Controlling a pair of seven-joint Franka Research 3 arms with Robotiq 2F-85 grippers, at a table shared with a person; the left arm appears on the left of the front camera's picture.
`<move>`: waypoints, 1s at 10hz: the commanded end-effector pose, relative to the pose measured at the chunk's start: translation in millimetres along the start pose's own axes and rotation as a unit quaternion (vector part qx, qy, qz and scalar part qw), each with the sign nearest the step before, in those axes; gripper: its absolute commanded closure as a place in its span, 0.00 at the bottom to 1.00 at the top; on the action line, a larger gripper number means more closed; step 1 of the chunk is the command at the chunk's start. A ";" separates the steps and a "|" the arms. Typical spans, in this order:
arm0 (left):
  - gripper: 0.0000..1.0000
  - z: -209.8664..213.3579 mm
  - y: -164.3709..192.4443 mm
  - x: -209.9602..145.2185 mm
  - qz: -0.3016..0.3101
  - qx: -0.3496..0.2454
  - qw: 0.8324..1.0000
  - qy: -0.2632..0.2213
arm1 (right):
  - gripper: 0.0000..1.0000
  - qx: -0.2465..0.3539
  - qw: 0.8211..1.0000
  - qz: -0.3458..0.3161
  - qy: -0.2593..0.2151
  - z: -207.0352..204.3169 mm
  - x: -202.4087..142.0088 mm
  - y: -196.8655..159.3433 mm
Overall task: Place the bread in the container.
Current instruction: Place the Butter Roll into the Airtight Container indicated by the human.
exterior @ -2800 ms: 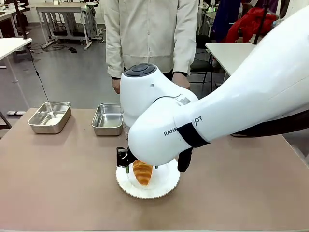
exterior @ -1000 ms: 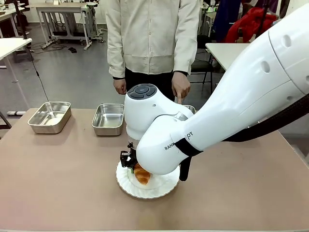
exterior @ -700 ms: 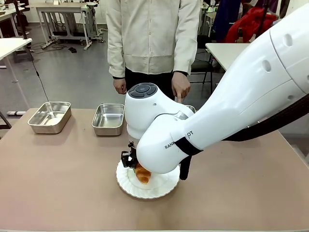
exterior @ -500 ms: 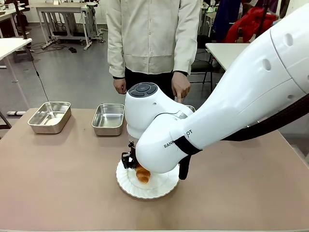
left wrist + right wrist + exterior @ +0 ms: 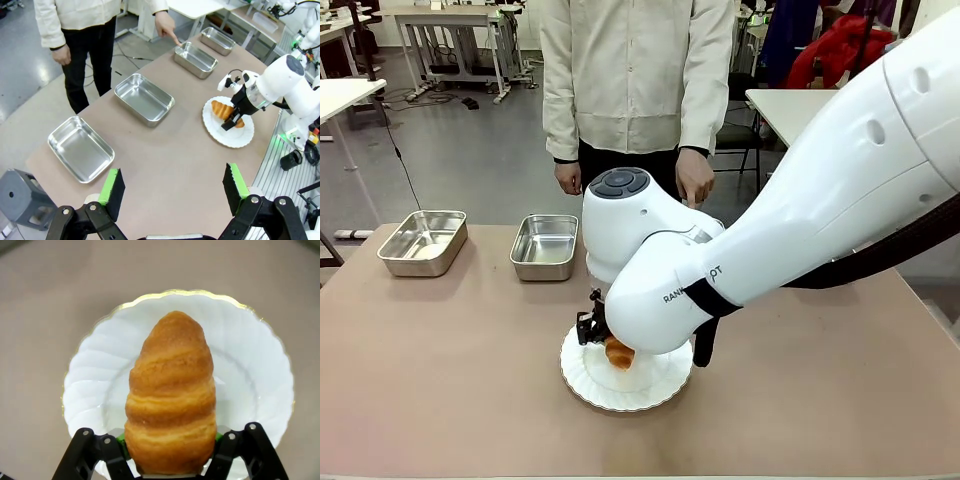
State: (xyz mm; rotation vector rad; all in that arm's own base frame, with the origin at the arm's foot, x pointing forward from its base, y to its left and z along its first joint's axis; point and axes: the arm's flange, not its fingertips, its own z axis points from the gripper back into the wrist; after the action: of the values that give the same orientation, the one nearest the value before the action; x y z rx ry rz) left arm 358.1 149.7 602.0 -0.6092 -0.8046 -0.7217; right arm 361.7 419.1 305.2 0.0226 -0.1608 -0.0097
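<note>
Gripping the bread (image 5: pixel 171 399) over the white plate (image 5: pixel 250 365), your right gripper (image 5: pixel 170 450) is clamped tight. Left gripper (image 5: pixel 172 192) hangs wide open, empty.

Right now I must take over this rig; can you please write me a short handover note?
Right end effector: shut on the croissant, over the white plate.
Left end effector: open, empty, above the table's near edge.
Four steel pans stand in a row on the far side; the person's hand points at one.
Done: croissant gripped.
Left: lift it, carry it to the pan, release.
</note>
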 end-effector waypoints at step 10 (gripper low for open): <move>0.00 0.7 -1.6 0.4 -0.007 -0.005 1.000 -0.007 | 0.75 0.013 0.998 0.037 -0.059 55.2 170.6 -130.6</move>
State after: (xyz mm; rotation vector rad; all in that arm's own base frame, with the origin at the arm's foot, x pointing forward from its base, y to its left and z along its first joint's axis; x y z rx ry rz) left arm 358.2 149.8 601.9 -0.6091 -0.8043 -0.7213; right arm 504.3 284.1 383.6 0.0183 -0.3047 0.0424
